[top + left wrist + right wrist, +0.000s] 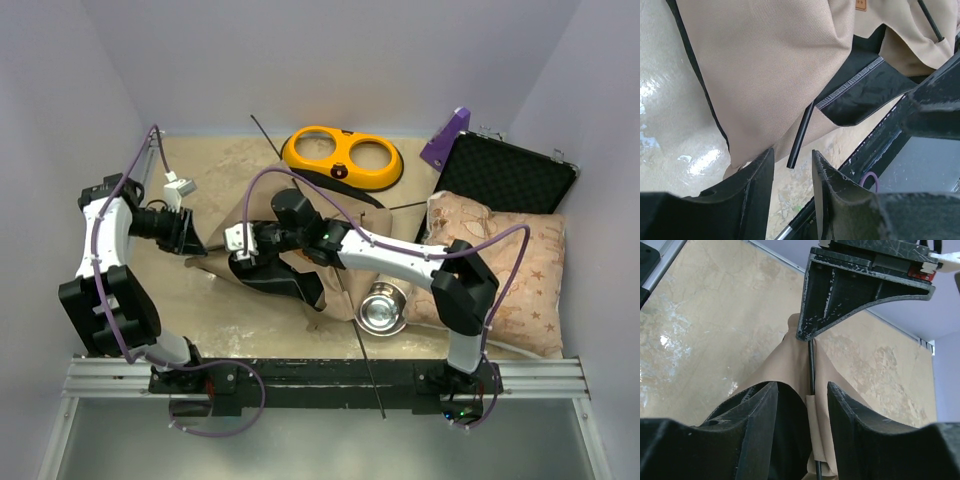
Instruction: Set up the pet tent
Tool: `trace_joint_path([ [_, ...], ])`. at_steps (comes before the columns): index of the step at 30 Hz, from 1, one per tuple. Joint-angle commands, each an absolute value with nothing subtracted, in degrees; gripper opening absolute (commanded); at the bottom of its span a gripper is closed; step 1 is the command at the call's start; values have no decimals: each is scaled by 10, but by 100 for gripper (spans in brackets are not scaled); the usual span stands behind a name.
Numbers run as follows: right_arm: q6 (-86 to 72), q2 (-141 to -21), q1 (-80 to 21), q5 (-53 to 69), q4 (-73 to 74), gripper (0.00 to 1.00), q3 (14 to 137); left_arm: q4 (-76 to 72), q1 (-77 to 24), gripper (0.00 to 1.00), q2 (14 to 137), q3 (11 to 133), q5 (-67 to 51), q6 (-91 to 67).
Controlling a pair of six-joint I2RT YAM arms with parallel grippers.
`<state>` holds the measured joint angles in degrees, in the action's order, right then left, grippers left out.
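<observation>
Tan-beige fabric pet tent with black lining lies crumpled at the centre of the tabletop.
At its 9 o'clock, left gripper jaws spread, thin black pole tip between; right gripper straddles fabric, pinching or not I cannot tell.

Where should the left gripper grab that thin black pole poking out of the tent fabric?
Grip the black pole at its bare end, just past the tent fabric. Come from its free tip: the rod lies clear of cloth there, between the open fingers of the left gripper.
</observation>
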<state>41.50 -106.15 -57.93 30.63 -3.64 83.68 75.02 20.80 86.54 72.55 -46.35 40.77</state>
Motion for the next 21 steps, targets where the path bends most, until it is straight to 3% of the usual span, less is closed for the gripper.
trace_joint_path([
  [1, 420, -1069, -589, 313, -54, 46, 874, 754, 204, 39, 849, 737, -507, 438],
  [4, 418, -1084, -595, 318, -56, 42, 885, 754, 200, 35, 851, 737, -530, 446],
  [6, 418, -1096, -597, 316, -58, 40, 894, 755, 196, 27, 846, 733, -538, 455],
  [10, 418, -1121, -599, 314, -59, 37, 916, 756, 193, 0, 831, 735, -540, 462],
  [21, 407, -1160, -599, 287, -99, 33, 938, 756, 193, 0, 786, 734, -526, 482],
])
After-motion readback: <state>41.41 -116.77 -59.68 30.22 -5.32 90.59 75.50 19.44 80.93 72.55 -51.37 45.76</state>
